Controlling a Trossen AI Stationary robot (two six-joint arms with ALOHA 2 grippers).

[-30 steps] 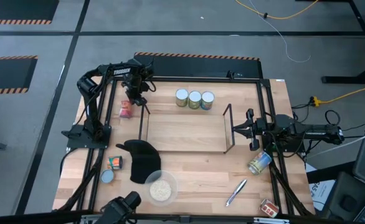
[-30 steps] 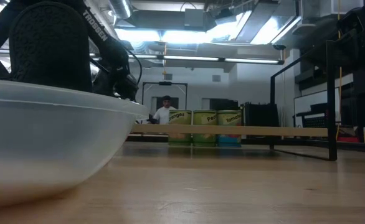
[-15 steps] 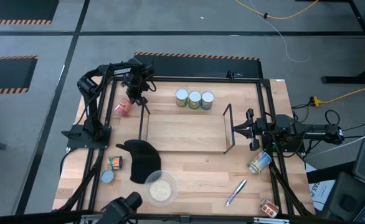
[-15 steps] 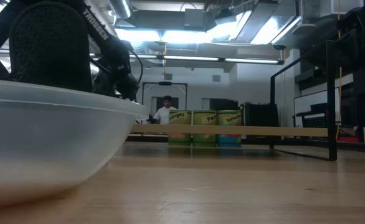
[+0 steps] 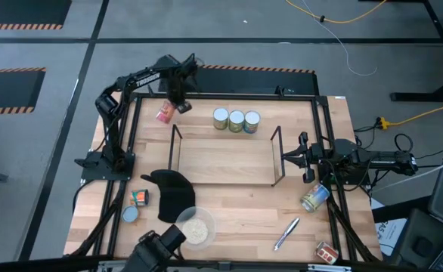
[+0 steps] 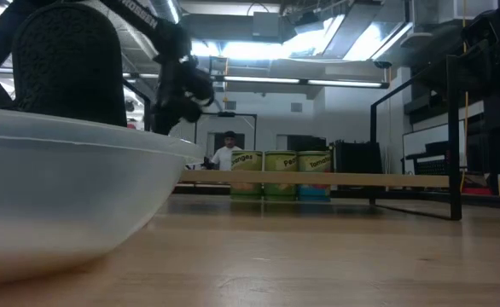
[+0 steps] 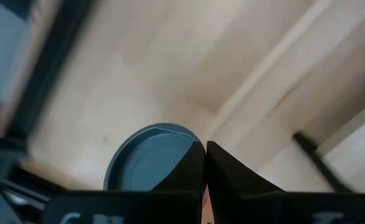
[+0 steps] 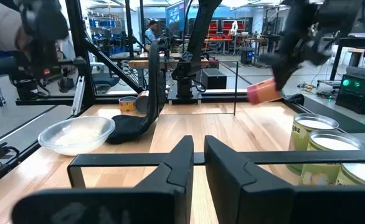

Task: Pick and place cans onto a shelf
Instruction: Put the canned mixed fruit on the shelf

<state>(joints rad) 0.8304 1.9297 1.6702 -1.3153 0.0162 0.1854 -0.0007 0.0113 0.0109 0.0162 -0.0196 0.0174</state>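
Altogether eight cans: one red can [image 5: 164,113] in left tool [image 5: 178,106]

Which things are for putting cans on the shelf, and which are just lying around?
For the job: the shelf; the red can in the left end effector, near the shelf's back corner; three cans behind the shelf; two cans front left; two cans front right.
Just lying about: the bowl of grains; the pen; the black cloth.
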